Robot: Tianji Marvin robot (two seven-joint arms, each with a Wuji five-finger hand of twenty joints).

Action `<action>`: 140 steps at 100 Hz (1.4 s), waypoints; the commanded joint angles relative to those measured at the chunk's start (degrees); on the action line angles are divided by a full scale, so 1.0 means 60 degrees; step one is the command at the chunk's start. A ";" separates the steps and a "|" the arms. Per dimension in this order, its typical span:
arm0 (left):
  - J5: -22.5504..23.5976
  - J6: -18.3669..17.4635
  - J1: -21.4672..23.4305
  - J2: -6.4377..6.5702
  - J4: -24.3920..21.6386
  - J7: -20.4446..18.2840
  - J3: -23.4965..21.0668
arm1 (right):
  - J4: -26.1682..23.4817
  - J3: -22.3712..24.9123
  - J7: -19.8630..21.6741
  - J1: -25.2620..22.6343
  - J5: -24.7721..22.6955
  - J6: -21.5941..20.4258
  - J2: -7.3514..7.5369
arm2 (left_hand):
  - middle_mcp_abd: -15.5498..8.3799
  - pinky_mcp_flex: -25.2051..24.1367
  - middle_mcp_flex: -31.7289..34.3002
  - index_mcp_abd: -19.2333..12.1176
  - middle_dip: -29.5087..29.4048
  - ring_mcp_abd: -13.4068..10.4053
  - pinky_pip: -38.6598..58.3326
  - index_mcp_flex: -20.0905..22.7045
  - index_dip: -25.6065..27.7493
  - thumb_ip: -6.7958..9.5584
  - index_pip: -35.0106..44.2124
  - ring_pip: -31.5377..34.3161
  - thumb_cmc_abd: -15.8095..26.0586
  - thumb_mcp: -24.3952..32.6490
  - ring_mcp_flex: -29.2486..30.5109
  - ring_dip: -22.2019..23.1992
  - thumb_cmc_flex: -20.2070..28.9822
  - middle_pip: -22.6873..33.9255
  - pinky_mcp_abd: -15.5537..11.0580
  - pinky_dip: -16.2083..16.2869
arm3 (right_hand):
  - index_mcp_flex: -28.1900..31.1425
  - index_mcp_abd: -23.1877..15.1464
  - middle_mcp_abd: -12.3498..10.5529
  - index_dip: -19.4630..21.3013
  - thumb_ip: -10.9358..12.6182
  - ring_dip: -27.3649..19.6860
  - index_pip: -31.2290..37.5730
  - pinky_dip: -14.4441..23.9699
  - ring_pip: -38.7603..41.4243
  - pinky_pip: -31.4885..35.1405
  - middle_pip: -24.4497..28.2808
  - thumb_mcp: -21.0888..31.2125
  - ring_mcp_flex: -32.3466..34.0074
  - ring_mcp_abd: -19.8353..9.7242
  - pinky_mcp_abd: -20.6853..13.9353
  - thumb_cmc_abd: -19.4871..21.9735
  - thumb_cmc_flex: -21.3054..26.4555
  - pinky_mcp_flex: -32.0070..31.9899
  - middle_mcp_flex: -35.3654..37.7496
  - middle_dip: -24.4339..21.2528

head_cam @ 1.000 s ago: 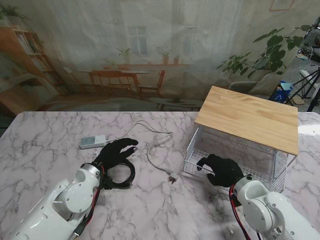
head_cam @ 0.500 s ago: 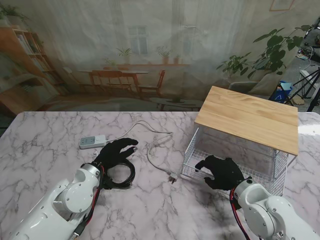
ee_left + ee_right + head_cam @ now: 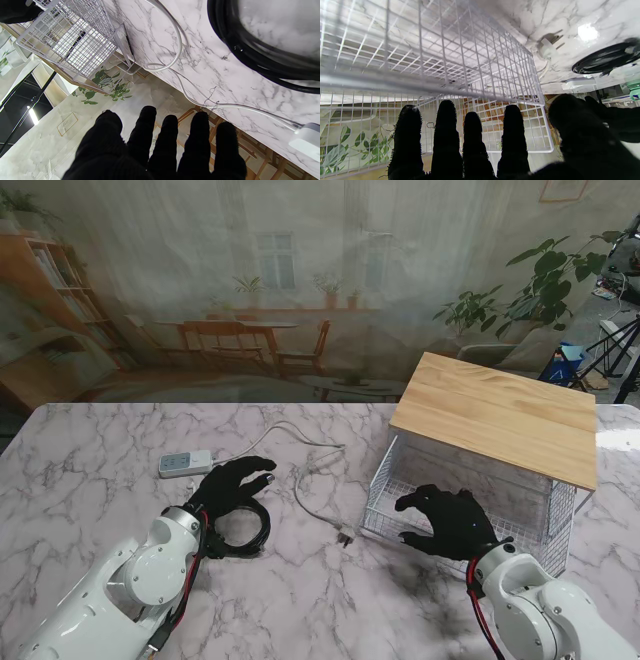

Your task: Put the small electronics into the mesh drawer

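The mesh drawer (image 3: pixel 455 505) stands toward the right edge of the marble tabletop (image 3: pixel 90 480), a white wire basket pulled partway out of its frame, whose wooden top (image 3: pixel 500 415) covers its rear part. The right hand (image 3: pixel 447 521) hovers over the drawer's near front rim with its black-gloved fingers (image 3: pixel 447 130) partly curled, holding nothing. In the right wrist view the front wire rim (image 3: pixel 395 85) crosses just ahead of the fingertips, and the mesh floor looks bare as far as it can be seen.

The small electronics lie on the open tabletop to the left of the drawer. A coiled black cable (image 3: pixel 240 530) sits near the middle of the tabletop, partly under the left hand (image 3: pixel 232 483). That hand hangs over the coil with its fingers (image 3: pixel 170 135) loosely extended and slightly apart, gripping nothing; in the left wrist view the coil (image 3: pixel 262 57) lies well clear of the fingers. A white cable (image 3: pixel 305 485) snakes from the far middle of the tabletop toward the drawer's left front corner, and its white plug (image 3: pixel 346 534) ends just beside that corner. A small white remote-like device (image 3: pixel 185 464) lies farther from me than the left hand, toward the tabletop's left side, apart from the fingers.
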 commanded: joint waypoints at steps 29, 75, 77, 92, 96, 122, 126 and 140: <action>0.0141 -0.0147 0.0103 -0.0030 -0.0029 0.0112 -0.0236 | -0.0643 0.0108 -0.1039 -0.0028 0.1096 0.0301 -0.0308 | -0.0223 -0.0121 0.0003 0.0008 0.0110 -0.0058 -0.0292 0.0058 0.0080 -0.0249 0.0050 -0.0171 0.0392 -0.0232 -0.0084 0.0005 -0.0103 -0.0097 0.0015 0.0157 | 0.0159 0.0357 0.0061 -0.0455 0.0286 -0.0761 -0.0563 -0.0528 -0.1734 -0.0766 -0.0542 -0.0899 -0.0194 0.0177 0.0105 0.0519 -0.0013 -0.0510 0.0171 -0.0468; 0.0004 -0.0429 0.0101 -0.0050 0.0063 0.0194 -0.0513 | -0.0146 -0.0511 -0.2760 0.0339 0.1986 0.0443 -0.0646 | -0.0313 -0.0146 -0.0105 -0.0174 0.0071 -0.0166 -0.0353 -0.0179 0.0029 -0.0294 -0.0089 -0.0272 0.0231 -0.0275 -0.0136 -0.0047 -0.0202 -0.0199 -0.0010 0.0133 | 0.0657 0.0433 -0.0042 -0.0599 0.0311 -0.0880 -0.0716 -0.0666 -0.2094 -0.1049 -0.0832 -0.1051 -0.0093 0.0114 0.0107 0.0497 0.0131 -0.0567 0.0635 -0.0651; 0.0064 -0.0462 0.0079 -0.0039 0.0090 0.0184 -0.0530 | -0.0148 -0.0506 -0.2743 0.0339 0.2015 0.0434 -0.0646 | -0.0325 -0.0144 -0.0118 -0.0176 0.0066 -0.0180 -0.0362 -0.0209 0.0022 -0.0298 -0.0108 -0.0284 0.0214 -0.0282 -0.0137 -0.0055 -0.0217 -0.0211 -0.0019 0.0129 | 0.0667 0.0449 -0.0054 -0.0602 0.0310 -0.0880 -0.0720 -0.0665 -0.2097 -0.1050 -0.0840 -0.1055 -0.0087 0.0116 0.0107 0.0500 0.0127 -0.0567 0.0639 -0.0653; 0.0854 -0.0616 -0.0126 0.0136 0.0226 -0.0200 -0.0906 | -0.0133 -0.0480 -0.2618 0.0338 0.2209 0.0385 -0.0649 | -0.0423 -0.0091 -0.0311 -0.0270 0.0017 -0.0297 -0.0585 -0.0473 -0.0046 -0.0308 -0.0295 -0.0418 0.0171 -0.0273 -0.0156 -0.0139 -0.0340 -0.0342 -0.0144 0.0003 | 0.0703 0.0483 -0.0044 -0.0614 0.0314 -0.0881 -0.0741 -0.0660 -0.2131 -0.1059 -0.0875 -0.1063 -0.0089 0.0117 0.0101 0.0506 0.0132 -0.0568 0.0652 -0.0653; 0.1131 -0.0704 -0.0212 0.0186 0.0304 -0.0268 -0.1047 | -0.0132 -0.0470 -0.2605 0.0329 0.2210 0.0376 -0.0647 | -0.0437 -0.0046 -0.0317 -0.0267 0.0017 -0.0307 -0.0586 -0.0491 -0.0048 -0.0306 -0.0308 -0.0411 0.0186 -0.0266 -0.0120 -0.0139 -0.0356 -0.0344 -0.0153 -0.0002 | 0.0712 0.0486 -0.0037 -0.0616 0.0315 -0.0880 -0.0744 -0.0658 -0.2135 -0.1062 -0.0877 -0.1065 -0.0083 0.0117 0.0101 0.0505 0.0135 -0.0567 0.0660 -0.0649; 0.2713 -0.1024 -0.0915 0.0441 0.1347 -0.0343 -0.1728 | -0.0167 -0.0416 -0.2510 0.0259 0.2355 0.0363 -0.0651 | -0.0565 0.0016 -0.0516 -0.0378 0.0005 -0.0452 -0.0647 -0.0671 -0.0039 -0.0306 -0.0361 -0.0408 0.0162 -0.0278 -0.0072 -0.0134 -0.0473 -0.0380 -0.0219 -0.0029 | 0.0799 0.0558 -0.0014 -0.0626 0.0317 -0.0864 -0.0760 -0.0648 -0.2149 -0.1091 -0.0894 -0.1077 -0.0070 0.0132 0.0091 0.0524 0.0143 -0.0565 0.0690 -0.0629; 0.2707 -0.1007 -0.1059 0.0452 0.1562 -0.0361 -0.1748 | -0.0166 -0.0420 -0.2498 0.0267 0.2378 0.0389 -0.0653 | -0.0617 0.0002 -0.0648 -0.0410 -0.0062 -0.0487 -0.0750 -0.0727 -0.0039 -0.0298 -0.0374 -0.0456 0.0140 -0.0263 -0.0069 -0.0168 -0.0490 -0.0466 -0.0249 -0.0083 | 0.0811 0.0565 0.0001 -0.0626 0.0317 -0.0861 -0.0761 -0.0645 -0.2151 -0.1096 -0.0899 -0.1082 -0.0077 0.0138 0.0076 0.0529 0.0149 -0.0568 0.0676 -0.0626; 0.2842 -0.1004 -0.1598 0.0528 0.2323 -0.0517 -0.1716 | -0.0156 -0.0417 -0.2522 0.0268 0.2355 0.0425 -0.0656 | -0.0607 0.0117 -0.1072 -0.0561 -0.0679 -0.0704 -0.1289 -0.0894 -0.0116 -0.0296 -0.0508 -0.0794 0.0034 -0.0260 -0.0060 -0.0509 -0.0639 -0.1002 -0.0409 -0.0414 | 0.0851 0.0589 0.0010 -0.0624 0.0321 -0.0847 -0.0761 -0.0632 -0.2141 -0.1121 -0.0881 -0.1094 -0.0068 0.0144 0.0080 0.0545 0.0159 -0.0576 0.0697 -0.0606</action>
